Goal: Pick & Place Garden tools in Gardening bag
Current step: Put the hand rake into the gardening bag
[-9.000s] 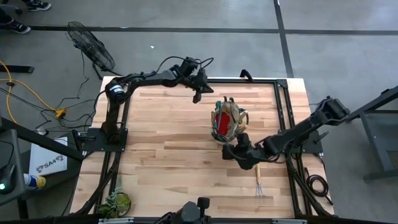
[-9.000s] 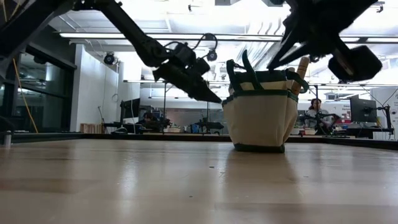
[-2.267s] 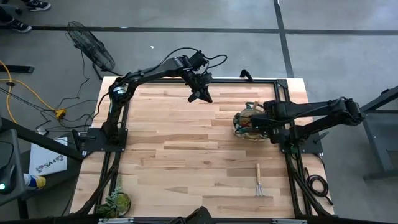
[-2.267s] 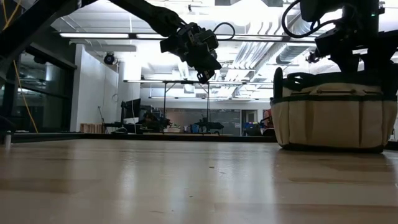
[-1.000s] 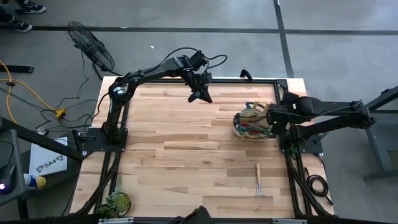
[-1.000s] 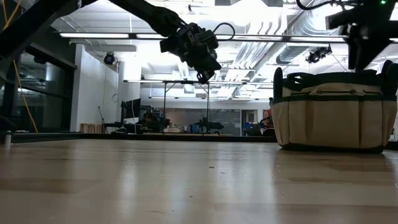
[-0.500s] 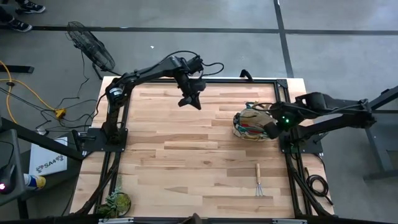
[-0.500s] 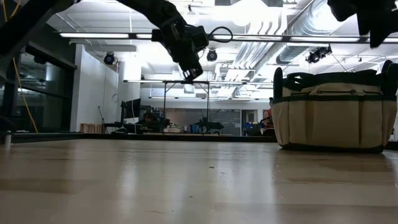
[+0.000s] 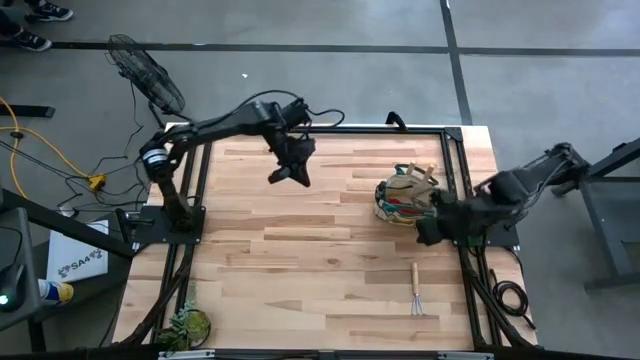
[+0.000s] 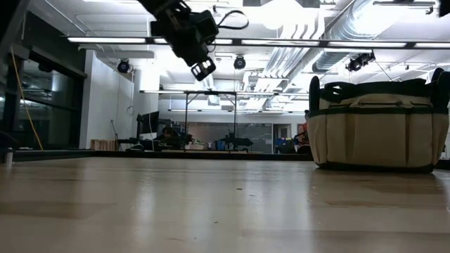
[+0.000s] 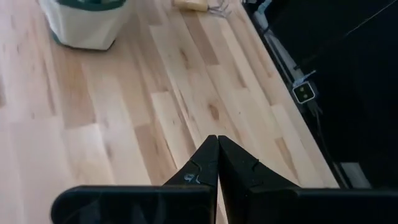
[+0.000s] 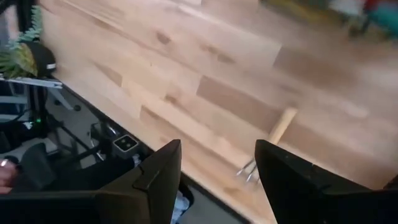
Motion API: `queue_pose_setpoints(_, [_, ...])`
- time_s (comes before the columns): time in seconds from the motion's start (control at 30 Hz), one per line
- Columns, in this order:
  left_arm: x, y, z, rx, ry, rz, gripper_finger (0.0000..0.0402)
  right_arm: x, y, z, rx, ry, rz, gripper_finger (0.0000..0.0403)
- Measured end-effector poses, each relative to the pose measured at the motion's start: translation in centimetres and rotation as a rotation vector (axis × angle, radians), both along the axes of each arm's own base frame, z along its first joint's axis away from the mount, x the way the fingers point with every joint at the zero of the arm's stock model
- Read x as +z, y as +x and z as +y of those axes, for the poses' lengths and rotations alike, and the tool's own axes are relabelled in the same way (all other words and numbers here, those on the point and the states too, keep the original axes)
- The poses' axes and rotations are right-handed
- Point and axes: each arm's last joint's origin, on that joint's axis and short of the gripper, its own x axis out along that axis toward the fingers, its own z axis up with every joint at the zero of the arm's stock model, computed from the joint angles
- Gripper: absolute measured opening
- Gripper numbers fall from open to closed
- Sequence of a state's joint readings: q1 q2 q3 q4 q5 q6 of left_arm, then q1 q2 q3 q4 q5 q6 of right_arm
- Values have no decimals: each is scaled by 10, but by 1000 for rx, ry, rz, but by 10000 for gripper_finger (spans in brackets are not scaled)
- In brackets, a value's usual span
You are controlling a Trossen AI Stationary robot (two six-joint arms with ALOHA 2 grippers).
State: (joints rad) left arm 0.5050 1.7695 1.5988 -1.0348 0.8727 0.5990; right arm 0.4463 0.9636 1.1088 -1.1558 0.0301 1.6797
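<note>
Hand rake (image 9: 417, 291) is seen flat on the bench (image 9: 300, 260), handle toward the gardening bag (image 9: 403, 199), tines away. Right pincer (image 9: 428, 231), fingers apart and empty, is placed between the two, nearer. Left pincer (image 9: 283, 176), fingers together, is held far off.

Tan gardening bag (image 10: 378, 137) with green trim; red, perhaps cloth, inside it.

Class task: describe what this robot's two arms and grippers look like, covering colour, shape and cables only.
Both arms are dark, slim and jointed, with loose black cables looping along them. The left gripper has two black wedge-shaped fingers tapering to a point. The right gripper has two black, wedge-shaped fingers tapering to a point.
</note>
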Motion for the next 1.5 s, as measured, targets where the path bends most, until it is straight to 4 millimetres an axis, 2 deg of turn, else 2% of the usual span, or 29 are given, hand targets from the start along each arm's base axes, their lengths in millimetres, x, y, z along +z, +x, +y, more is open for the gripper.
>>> queue_pose_setpoints(0.2, [-16, -9, -31, 28, 40, -57, 0, -14, 10, 41, -83, 90, 106, 197])
queue_pose_setpoints(0.4, [-13, -25, -57, 25, 93, -159, 0, -35, 21, 78, -221, 156, 229, 197])
queue_pose_setpoints(0.53, [-13, -37, -65, 36, 120, -232, 0, -55, 30, 97, -280, 151, 351, 197])
queue_pose_setpoints(0.67, [-24, -47, -68, 82, 116, -273, 0, -78, 42, 111, -283, 112, 433, 197])
queue_pose_setpoints(0.9, [-44, -56, -73, 104, 30, -269, 0, -115, 58, 126, -313, 35, 556, 197])
queue_pose_setpoints(1.2, [-44, -57, -73, 104, 30, -270, 0, -157, 71, 138, -334, -60, 644, 197])
queue_pose_setpoints(1.5, [-44, -57, -73, 103, 28, -271, 0, -184, 78, 136, -369, -109, 683, 197])
